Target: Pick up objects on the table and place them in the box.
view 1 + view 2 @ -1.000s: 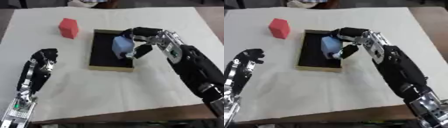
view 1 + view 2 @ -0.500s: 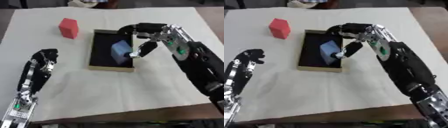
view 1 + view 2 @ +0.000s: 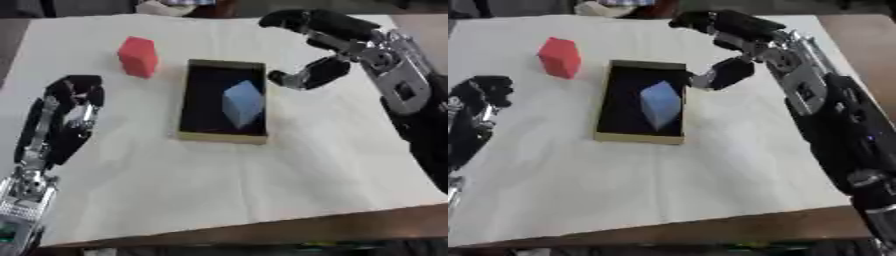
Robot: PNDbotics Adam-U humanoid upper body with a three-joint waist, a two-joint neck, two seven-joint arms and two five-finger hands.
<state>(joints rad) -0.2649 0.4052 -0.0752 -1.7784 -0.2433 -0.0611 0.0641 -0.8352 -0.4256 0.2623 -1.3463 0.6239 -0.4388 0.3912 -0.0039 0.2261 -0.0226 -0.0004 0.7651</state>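
Pale blue block (image 3: 242, 103) lies tilted inside the dark open box (image 3: 222, 136). Small red block (image 3: 137, 56), far left on the worktop (image 3: 262, 190), looks rigid and light; I'd pinch its flat sides. My right robot hand (image 3: 350, 47) is spread and empty; my left robot hand (image 3: 63, 117) hovers partly open.

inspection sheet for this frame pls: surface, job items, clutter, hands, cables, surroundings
Surface: table under a white cloth, slightly creased; bare wood shows at the right and near edges.
Job's things: blue block lies inside the box, a dark shallow tray with tan walls; red block stands on the cloth left of the box, apart from it.
Clutter: nothing seen on the cloth.
Hands: right hand is above the box's right rim, fingers spread, holding nothing; left hand hovers above the table at the left, fingers relaxed, empty.
Cables: nothing seen.
Surroundings: some pale and blue things past the far edge, too blurred to identify.
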